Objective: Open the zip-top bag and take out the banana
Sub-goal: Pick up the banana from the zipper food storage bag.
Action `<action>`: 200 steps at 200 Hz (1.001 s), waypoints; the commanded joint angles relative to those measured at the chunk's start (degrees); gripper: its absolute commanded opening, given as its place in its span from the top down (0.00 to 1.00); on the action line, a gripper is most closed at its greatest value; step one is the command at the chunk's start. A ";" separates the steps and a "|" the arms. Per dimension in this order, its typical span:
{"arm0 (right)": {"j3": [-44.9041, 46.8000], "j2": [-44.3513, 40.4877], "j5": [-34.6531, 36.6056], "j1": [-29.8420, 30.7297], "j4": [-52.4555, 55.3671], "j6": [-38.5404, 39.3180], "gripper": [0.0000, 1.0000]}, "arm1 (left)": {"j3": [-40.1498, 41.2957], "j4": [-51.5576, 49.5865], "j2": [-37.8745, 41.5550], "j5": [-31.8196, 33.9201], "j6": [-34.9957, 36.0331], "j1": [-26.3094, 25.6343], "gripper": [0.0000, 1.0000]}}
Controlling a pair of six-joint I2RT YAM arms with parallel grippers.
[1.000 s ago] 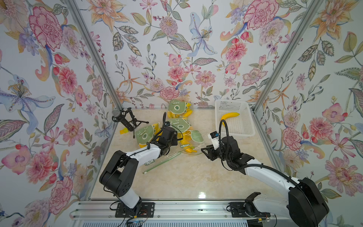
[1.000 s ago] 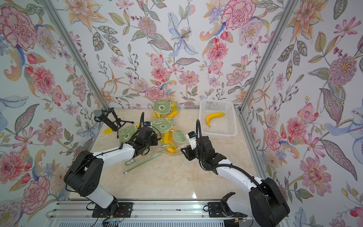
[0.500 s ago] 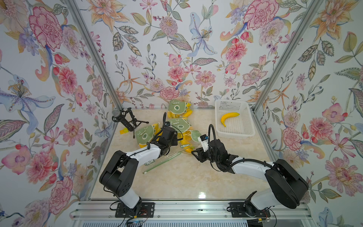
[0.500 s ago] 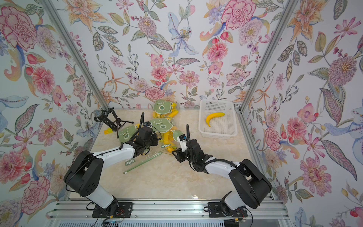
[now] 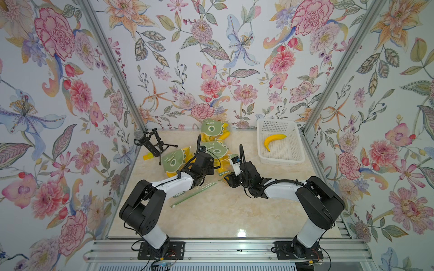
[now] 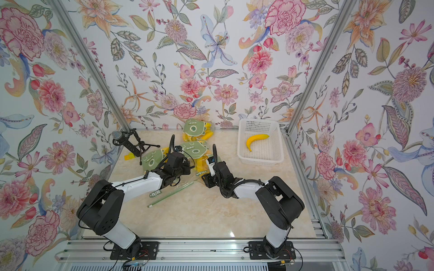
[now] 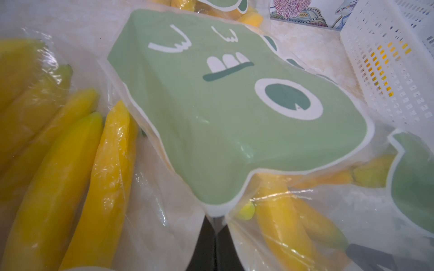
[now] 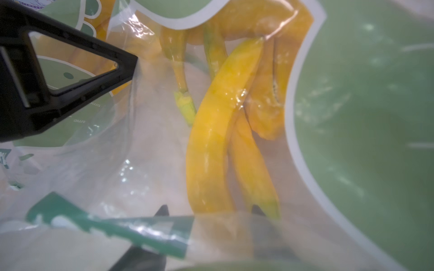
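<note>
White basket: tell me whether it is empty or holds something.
Not empty: one loose banana lies inside the white basket, on its floor.

Glossy clear plastic bag (image 7: 234, 122); white plastic basket (image 5: 279, 160); polished tabletop (image 5: 223, 211)

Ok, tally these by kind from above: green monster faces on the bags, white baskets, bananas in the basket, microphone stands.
Green monster faces: 3
White baskets: 1
Bananas in the basket: 1
Microphone stands: 1
Total: 6

Zip-top bag (image 6: 171, 194): the green label (image 6: 156, 194) beside the zipper strip carries white letters, apparently "NIU", upside down. Other print is illegible.
</note>
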State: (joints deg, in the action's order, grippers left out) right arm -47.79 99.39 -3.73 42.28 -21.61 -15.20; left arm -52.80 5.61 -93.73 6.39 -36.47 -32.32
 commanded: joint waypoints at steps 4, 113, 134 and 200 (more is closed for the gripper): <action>-3.65 2.76 3.19 0.93 2.71 3.55 0.42 | -0.66 -0.34 0.48 1.33 -0.52 -0.95 1.00; -9.61 12.10 7.33 2.19 7.98 6.15 0.45 | 0.68 0.48 0.89 1.51 -1.04 -1.17 1.00; -9.02 11.09 7.43 2.20 7.94 6.06 0.54 | 0.85 0.29 1.01 1.99 -0.90 -1.17 1.00; -5.15 0.90 4.56 2.50 10.72 4.38 0.62 | 1.55 0.40 0.53 4.37 -0.58 -1.17 1.00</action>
State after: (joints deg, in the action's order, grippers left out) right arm -54.85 105.30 2.02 44.29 -12.91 -9.52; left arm -52.49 5.65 -93.73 7.84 -36.47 -32.82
